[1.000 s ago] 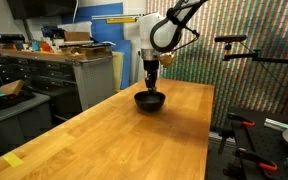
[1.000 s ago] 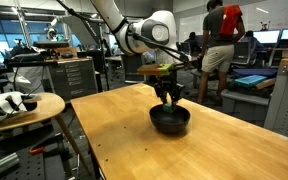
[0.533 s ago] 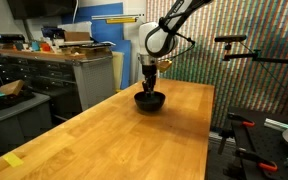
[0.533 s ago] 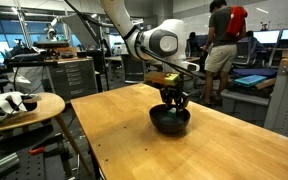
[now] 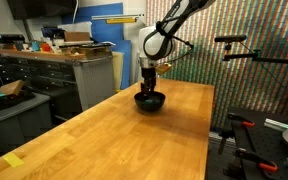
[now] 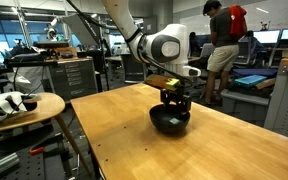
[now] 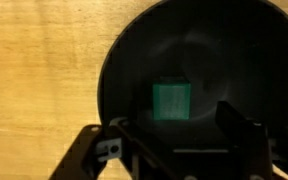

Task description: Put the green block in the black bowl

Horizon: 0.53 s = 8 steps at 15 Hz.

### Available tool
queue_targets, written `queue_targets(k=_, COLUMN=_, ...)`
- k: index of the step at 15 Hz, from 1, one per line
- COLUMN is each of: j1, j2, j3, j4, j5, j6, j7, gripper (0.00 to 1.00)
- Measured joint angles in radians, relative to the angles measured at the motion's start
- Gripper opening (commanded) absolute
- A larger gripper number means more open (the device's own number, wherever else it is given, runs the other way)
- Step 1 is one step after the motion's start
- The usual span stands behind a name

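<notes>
The black bowl [image 5: 150, 101] [image 6: 170, 121] stands on the far part of the wooden table [image 5: 134, 140] in both exterior views. My gripper [image 5: 150, 89] [image 6: 177, 104] hangs straight down into it. In the wrist view the green block [image 7: 171, 100] lies on the glossy inside of the bowl [image 7: 134, 50], slightly blurred. The gripper [image 7: 176, 128] is open, with its dark fingers [image 7: 236, 118] standing apart on either side of the block and not touching it.
The table edge [image 6: 114, 150] runs close to a round side table [image 6: 24, 108] holding a white object. Grey cabinets [image 5: 84, 75] stand past the table's far corner. A person with a red backpack [image 6: 224, 35] stands in the background.
The arm has sunk a little lower over the bowl, and the jaws have opened wider. The green block now lies loose in the bowl.
</notes>
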Motion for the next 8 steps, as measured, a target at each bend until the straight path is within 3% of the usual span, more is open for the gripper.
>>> queue_targets(k=8, j1=0.001, j2=-0.05, j3=-0.003, j4=0.001, j5=-0.013, j6=-0.003, j7=0.0, gripper=1.0)
